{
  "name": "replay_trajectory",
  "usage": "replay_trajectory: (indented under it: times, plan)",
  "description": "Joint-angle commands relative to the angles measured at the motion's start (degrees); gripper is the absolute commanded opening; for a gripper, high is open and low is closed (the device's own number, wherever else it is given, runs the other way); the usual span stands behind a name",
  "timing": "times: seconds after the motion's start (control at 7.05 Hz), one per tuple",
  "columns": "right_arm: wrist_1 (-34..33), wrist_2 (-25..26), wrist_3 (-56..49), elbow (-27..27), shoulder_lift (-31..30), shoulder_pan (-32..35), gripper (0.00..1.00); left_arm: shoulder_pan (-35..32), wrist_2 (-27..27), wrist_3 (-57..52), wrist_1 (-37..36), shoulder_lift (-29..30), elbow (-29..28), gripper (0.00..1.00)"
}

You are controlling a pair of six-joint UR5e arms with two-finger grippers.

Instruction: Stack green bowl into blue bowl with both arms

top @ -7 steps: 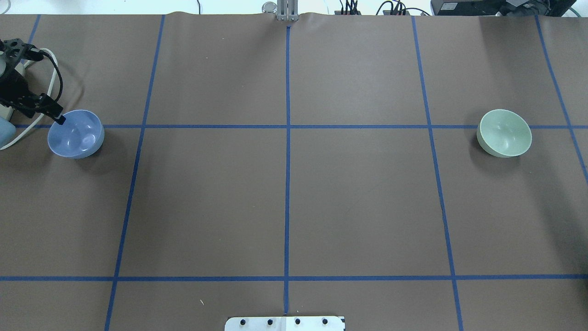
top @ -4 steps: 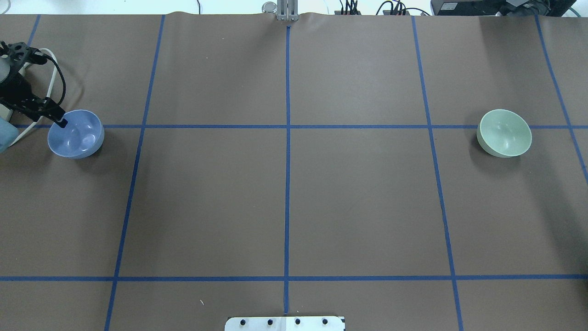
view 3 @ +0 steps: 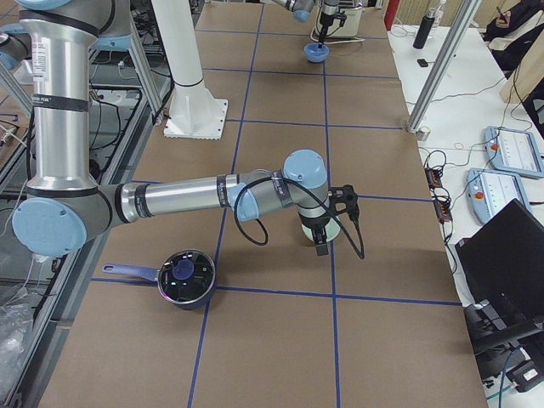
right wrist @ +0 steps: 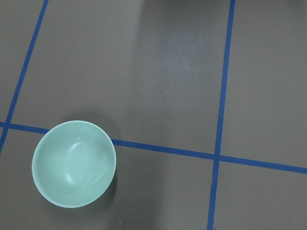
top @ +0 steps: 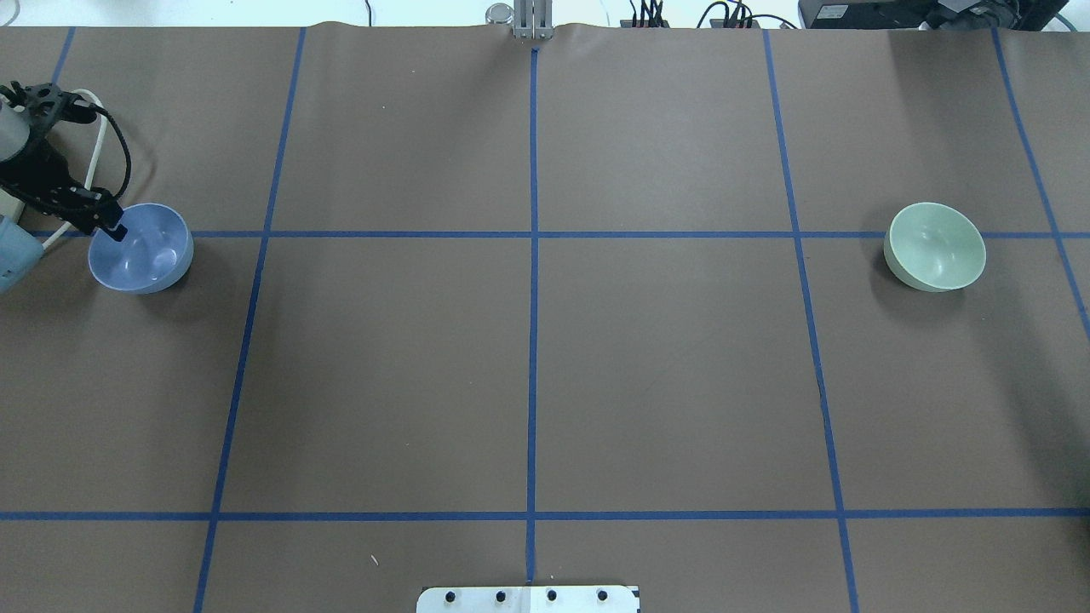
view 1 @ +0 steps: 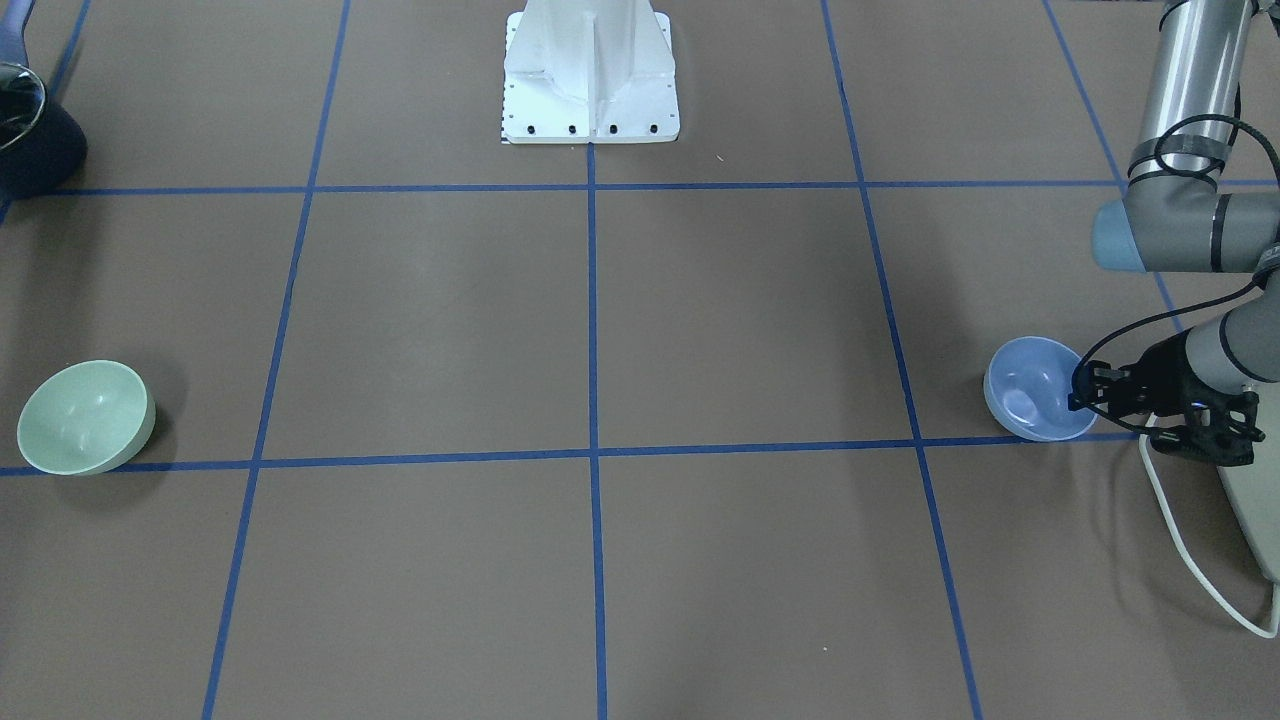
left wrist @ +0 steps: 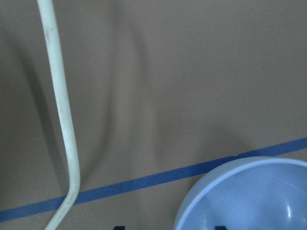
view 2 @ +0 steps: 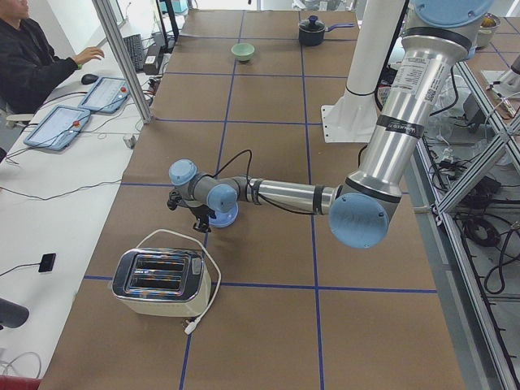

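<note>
Jaws apart, the left tool (view 1: pixel 1076 390) straddles the rim of the blue bowl (view 1: pixel 1030 402), probably light, slippery, best pinched there; right tool (view 3: pixel 320 244) is open and empty.

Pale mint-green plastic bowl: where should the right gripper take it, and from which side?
Grip the pale mint-green round plastic bowl by its thin rim, one finger inside, one outside, coming down from above. It sits upright, mouth up, alone on the brown table; its smooth curved wall probably gives a side pinch little hold.
</note>
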State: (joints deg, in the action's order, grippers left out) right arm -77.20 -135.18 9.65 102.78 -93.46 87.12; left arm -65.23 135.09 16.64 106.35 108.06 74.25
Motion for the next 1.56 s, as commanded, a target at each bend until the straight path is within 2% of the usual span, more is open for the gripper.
replay_trajectory:
  times: [0.0, 0.14, 0.28, 0.57, 0.71, 0.85, 0.99, 1.13, 1.28, 1.42]
  plan:
    - [-0.06, 0.01, 0.02, -0.12, 0.04, -0.02, 1.0, 0.19, -0.09, 0.06, 0.0, 0.22, -0.07, 0.32]
    - [0.03, 0.01, -0.07, -0.04, 0.04, -0.02, 1.0, 0.28, 0.0, 0.06, 0.0, 0.22, -0.07, 0.18]
    - [0.03, 0.01, 0.02, -0.04, 0.04, -0.02, 1.0, 0.28, 0.0, 0.06, 0.0, 0.22, 0.27, 0.0]
    - [0.03, 0.09, 0.02, -0.12, 0.04, -0.37, 1.0, 0.28, 0.0, 0.32, -0.17, 1.52, 0.45, 0.0]
    - [-0.67, 0.09, 1.33, -0.04, 2.12, -1.15, 1.0, 0.28, 0.44, 2.58, -1.13, 2.93, 1.76, 0.0]
    - [-3.81, 0.18, 2.73, -0.21, 4.49, -2.47, 1.0, 0.2, 1.4, 6.26, -4.54, 3.64, 6.21, 0.0]
    - [-4.19, 0.18, 2.83, -1.43, 5.04, -4.31, 1.0, -0.07, 3.76, 6.65, -13.18, 4.86, 12.34, 0.0]
    - [-4.02, 0.27, 5.62, -4.14, 8.27, -6.41, 1.0, -0.07, 3.87, 6.91, -23.19, 7.66, 18.06, 0.0]
    - [-3.23, 0.62, 8.6, -6.78, 10.73, -9.74, 1.0, 0.28, 4.22, 13.35, -27.9, 9.6, 22.9, 0.0]
    - [-3.05, 2.8, 8.81, -9.33, 13.02, -12.21, 1.0, 2.89, 4.22, 23.94, -27.51, 11.8, 25.48, 0.0]
